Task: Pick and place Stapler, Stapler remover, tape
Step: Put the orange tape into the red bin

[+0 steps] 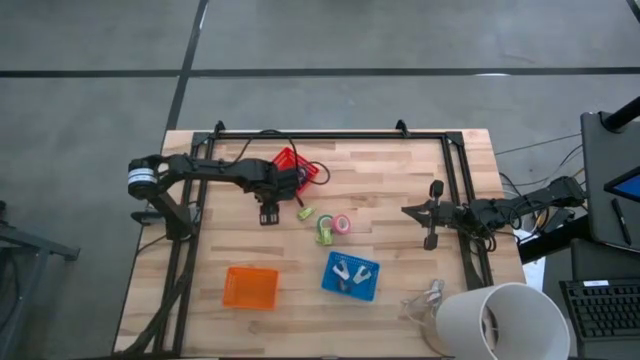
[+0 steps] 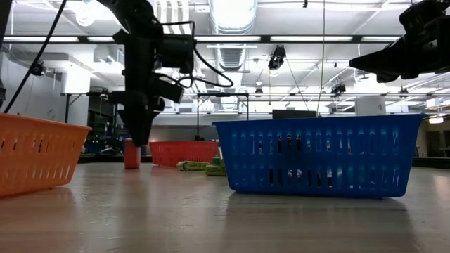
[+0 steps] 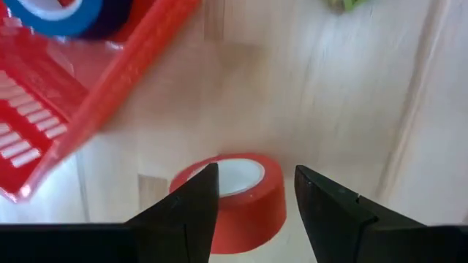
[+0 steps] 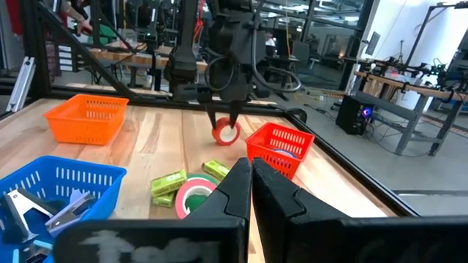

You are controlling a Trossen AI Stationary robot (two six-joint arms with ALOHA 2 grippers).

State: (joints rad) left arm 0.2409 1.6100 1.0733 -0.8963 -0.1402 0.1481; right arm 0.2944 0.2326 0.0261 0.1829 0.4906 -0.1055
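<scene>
A red tape roll sits on the wood next to the red basket, under my left gripper. That gripper points down with its fingers open on either side of the roll's wall. The right wrist view shows the roll facing me as a ring below those fingers. A pink tape roll and a green one lie together mid-table. A blue roll is in the red basket. My right gripper is shut and empty, waiting at the table's right side. My left gripper comes at the red roll from above, one finger in front of its pale hole and the other just outside its rim. A sliver of wood shows beside the outer finger. Whether either finger touches the roll, I cannot tell.
An orange basket and a blue basket holding silvery metal claws stand near the table's near edge. Small green pieces lie by the rolls. A white bucket stands at the near right corner. A black frame runs along the table's edges.
</scene>
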